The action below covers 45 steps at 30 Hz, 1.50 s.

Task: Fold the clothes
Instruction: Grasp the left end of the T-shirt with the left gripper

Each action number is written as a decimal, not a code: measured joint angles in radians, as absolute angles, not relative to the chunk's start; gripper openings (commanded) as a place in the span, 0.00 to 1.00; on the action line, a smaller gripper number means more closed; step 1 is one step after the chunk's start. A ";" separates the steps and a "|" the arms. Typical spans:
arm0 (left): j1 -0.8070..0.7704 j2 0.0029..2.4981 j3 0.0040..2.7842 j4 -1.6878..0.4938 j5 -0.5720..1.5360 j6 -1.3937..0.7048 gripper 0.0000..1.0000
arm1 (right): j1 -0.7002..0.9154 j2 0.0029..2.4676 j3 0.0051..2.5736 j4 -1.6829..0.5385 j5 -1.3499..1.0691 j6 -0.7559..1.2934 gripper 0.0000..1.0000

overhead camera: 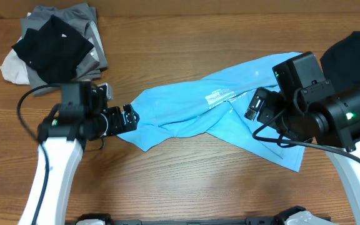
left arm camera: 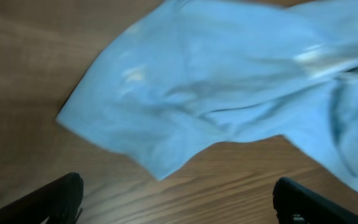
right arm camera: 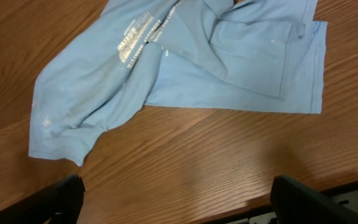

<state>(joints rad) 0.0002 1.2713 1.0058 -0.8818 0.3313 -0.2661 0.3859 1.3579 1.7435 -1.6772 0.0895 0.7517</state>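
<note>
While the wooden counter (overhead camera: 186, 50) fills your overhead view, the sky-blue T-shirt (overhead camera: 186, 112) lies crumpled and twisted on itself, running from the centre toward the right edge. At the far left corner you have a pile of clothes (overhead camera: 55, 47): a black garment (overhead camera: 52, 44) on top, grey cloth (overhead camera: 95, 44) under it, and off-white cloth (overhead camera: 11, 65) poking out toward the left edge. Another dark garment (overhead camera: 355, 53) lies at the right edge near the far corner. Your left gripper (overhead camera: 129, 117) sits just beside the shirt's left end, its 2 fingers spread wide with nothing between them. Your right gripper (overhead camera: 253, 105) hangs over the shirt's right half, also wide, with only wood between its 2 fingers. White lettering (right arm camera: 132, 40) runs across the shirt's middle, too small to read.
</note>
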 measured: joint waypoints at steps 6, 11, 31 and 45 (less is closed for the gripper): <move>-0.081 1.546 1.106 -0.988 0.106 -0.346 1.00 | 0.386 1.358 1.742 -1.652 0.085 0.755 1.00; -0.145 1.705 1.197 -0.990 0.001 -0.373 1.00 | 0.386 1.358 1.742 -1.651 0.085 0.755 1.00; -0.149 1.942 1.229 -0.917 -0.016 -0.392 0.91 | 0.386 1.358 1.568 -1.626 0.083 0.788 1.00; -0.149 1.979 1.267 -0.941 0.004 -0.393 0.76 | 0.366 1.358 1.097 -1.294 0.030 0.947 1.00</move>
